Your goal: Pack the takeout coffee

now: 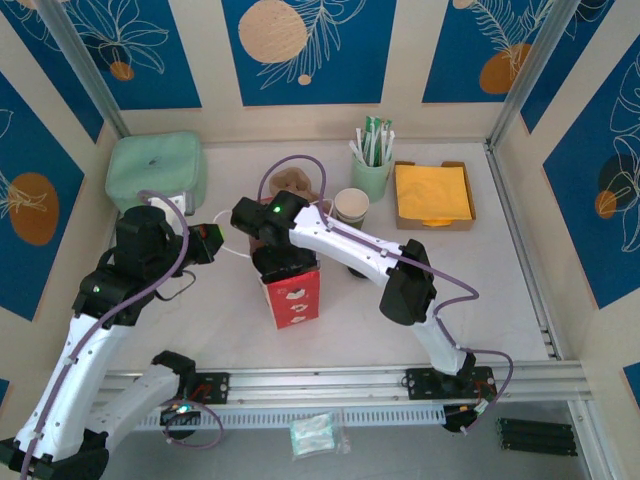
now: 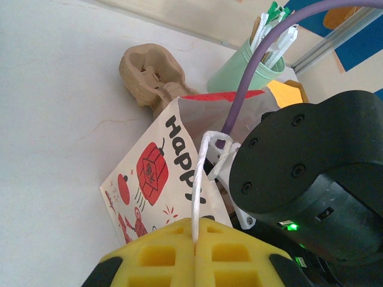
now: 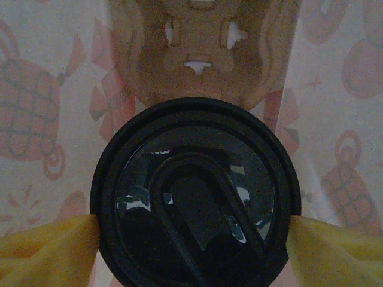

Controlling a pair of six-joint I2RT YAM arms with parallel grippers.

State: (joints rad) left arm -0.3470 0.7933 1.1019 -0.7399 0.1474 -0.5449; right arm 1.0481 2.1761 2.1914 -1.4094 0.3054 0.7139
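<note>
Here, paper bag (image 2: 157,173) – lettered "Happ", left tool (image 2: 195,232) pinching its white handle (image 2: 198,179).

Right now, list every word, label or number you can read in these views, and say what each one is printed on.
"Happ": black letters on the white paper bag with red lantern prints, left wrist view; the rest is cut off at the white cord handle.
Packets in the mint-green cup: print too small to read.
Round black plastic lid: no lettering readable.
</note>
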